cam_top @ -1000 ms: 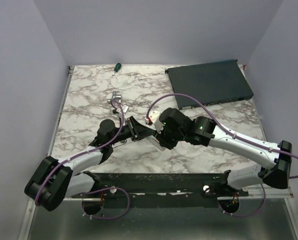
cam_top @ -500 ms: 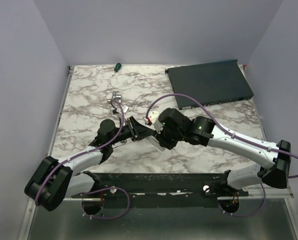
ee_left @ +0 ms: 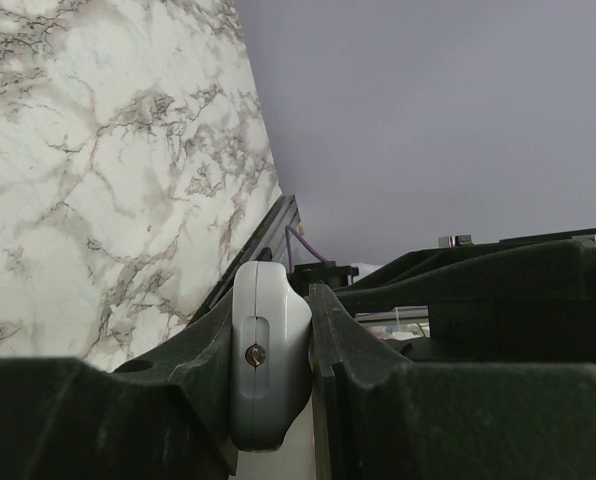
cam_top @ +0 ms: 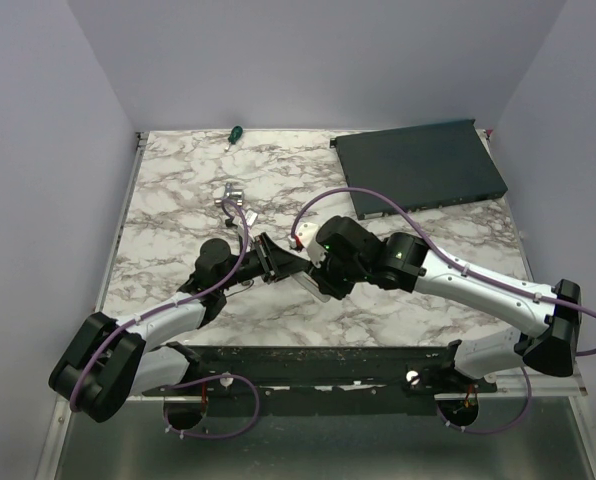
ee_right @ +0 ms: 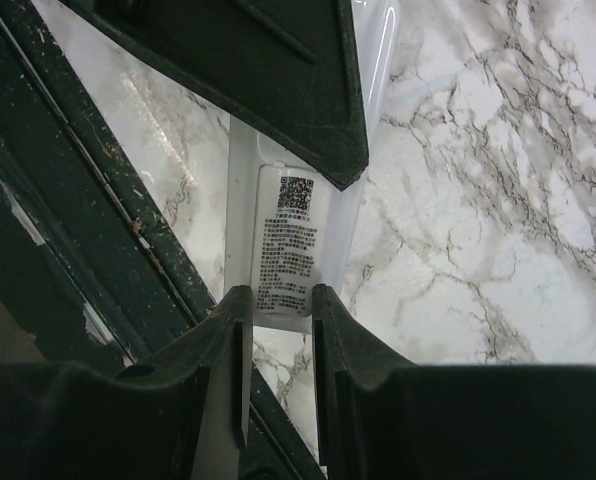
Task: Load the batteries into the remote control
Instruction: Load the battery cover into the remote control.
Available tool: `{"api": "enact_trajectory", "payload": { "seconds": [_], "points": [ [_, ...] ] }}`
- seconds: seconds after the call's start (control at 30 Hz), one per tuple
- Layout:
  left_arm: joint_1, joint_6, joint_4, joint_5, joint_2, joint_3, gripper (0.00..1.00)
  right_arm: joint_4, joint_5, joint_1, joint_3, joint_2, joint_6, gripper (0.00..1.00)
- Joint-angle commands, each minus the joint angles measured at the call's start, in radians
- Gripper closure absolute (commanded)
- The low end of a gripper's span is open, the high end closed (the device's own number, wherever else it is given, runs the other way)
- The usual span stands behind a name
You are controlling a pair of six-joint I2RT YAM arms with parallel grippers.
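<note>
The white remote control [cam_top: 314, 281] is held well above the table, between both grippers. My left gripper [cam_top: 281, 262] is shut on one end of it; in the left wrist view the remote's rounded end [ee_left: 269, 352] is pinched between the fingers [ee_left: 353, 360]. My right gripper [cam_top: 324, 277] is shut on the other end; in the right wrist view the remote's back with a printed label [ee_right: 288, 245] runs into the gap between my fingertips [ee_right: 230, 325]. The left gripper's finger [ee_right: 278, 80] covers the remote's far part. The orange batteries are not visible in any view.
A large dark flat box [cam_top: 419, 166] lies at the back right. A silver bracket [cam_top: 231, 193] lies left of centre. A green-handled screwdriver [cam_top: 235, 132] lies at the back edge. The dark front rail [ee_right: 68, 200] runs along the front of the table.
The right wrist has barely moved. Both grippers keep their hold on the remote.
</note>
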Motion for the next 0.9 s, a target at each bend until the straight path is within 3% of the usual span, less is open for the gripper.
{"api": "enact_trajectory", "payload": {
  "seconds": [0.0,0.87],
  "points": [
    [-0.010,0.007,0.046,-0.006,-0.002,0.019,1.00,-0.013,-0.053,0.003,0.010,0.019,-0.005,0.90],
    [-0.009,0.056,-0.008,-0.023,-0.038,0.014,1.00,-0.031,0.070,0.004,0.040,0.024,0.035,0.91]
  ]
}}
